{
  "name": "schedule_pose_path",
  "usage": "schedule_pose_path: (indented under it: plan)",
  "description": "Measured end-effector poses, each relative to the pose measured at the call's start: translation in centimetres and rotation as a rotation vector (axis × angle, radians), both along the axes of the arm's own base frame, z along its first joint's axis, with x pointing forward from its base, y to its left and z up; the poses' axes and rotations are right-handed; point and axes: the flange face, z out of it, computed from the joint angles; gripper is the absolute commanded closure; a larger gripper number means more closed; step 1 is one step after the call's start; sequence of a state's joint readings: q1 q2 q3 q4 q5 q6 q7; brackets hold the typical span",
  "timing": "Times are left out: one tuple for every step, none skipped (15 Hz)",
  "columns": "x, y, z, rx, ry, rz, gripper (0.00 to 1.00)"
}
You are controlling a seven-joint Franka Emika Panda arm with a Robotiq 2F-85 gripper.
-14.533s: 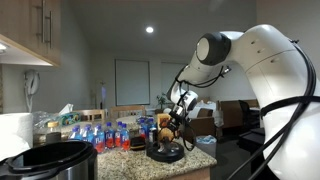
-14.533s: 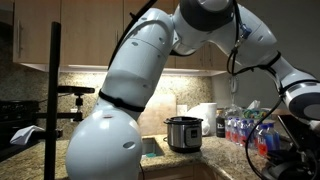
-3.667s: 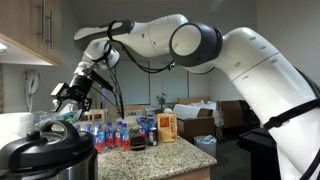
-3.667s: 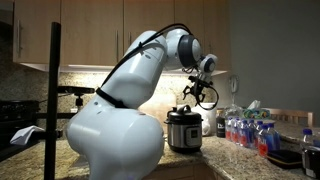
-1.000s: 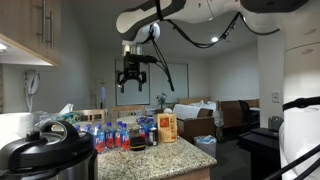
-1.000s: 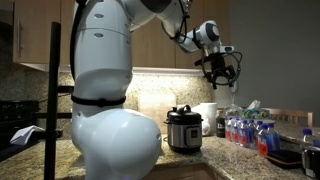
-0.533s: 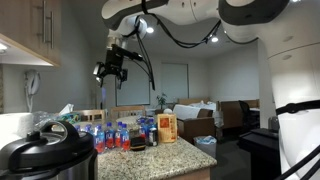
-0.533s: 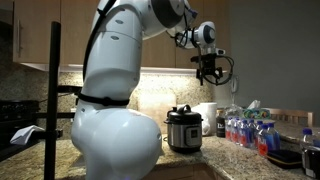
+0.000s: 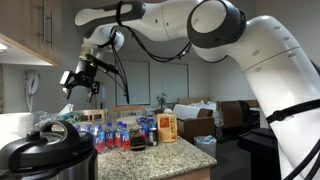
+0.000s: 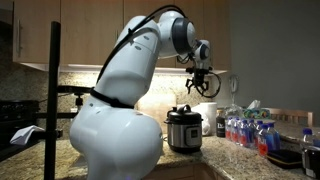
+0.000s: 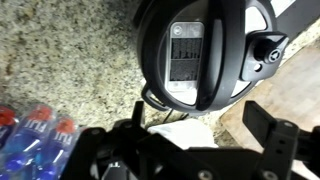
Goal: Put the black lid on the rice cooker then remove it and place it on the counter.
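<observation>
My big white arm arches across the kitchen in both exterior views, reaching over a light speckled granite counter. The rice cooker, a round pot with a brushed silver body, stands on that counter. The black lid sits on top of the cooker and closes it. The wrist view looks straight down on the lid, glossy and dark, with a pale rectangular panel in its middle. My hand hangs in the air above the cooker, well apart from the lid and touching nothing. Its fingers are spread wide and nothing is between them. In the wrist view the fingers show as dark shapes along the bottom edge. A row of water bottles with blue and red labels stands on the counter beside the cooker. An orange box stands just past them, near the counter's far end. In an exterior view a white cylinder stands just behind the cooker; I cannot tell what it is.
</observation>
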State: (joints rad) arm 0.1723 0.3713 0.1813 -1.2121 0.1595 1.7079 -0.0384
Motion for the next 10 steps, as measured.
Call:
schedule_pose_path:
  plan:
    - [0.3, 1.1, -1.0, 0.031, 0.021, 0.031, 0.00]
    - [0.5, 2.1, -1.8, 0.060, 0.049, 0.063, 0.00]
    - [0.5, 3.0, -2.4, 0.082, 0.079, 0.090, 0.00]
    - [0.4, 3.7, -2.7, 0.095, 0.105, 0.111, 0.00]
    - [0.2, 4.2, -2.9, 0.103, 0.133, 0.129, 0.00]
    - [-0.1, 4.6, -3.0, 0.110, 0.160, 0.145, 0.00]
    - [-0.3, 4.9, -3.1, 0.116, 0.186, 0.158, 0.00]
    - [-0.6, 5.1, -3.1, 0.123, 0.210, 0.170, 0.00]
    - [-0.8, 5.2, -3.2, 0.130, 0.234, 0.180, 0.00]
    - [-0.9, 5.3, -3.3, 0.137, 0.256, 0.188, 0.00]
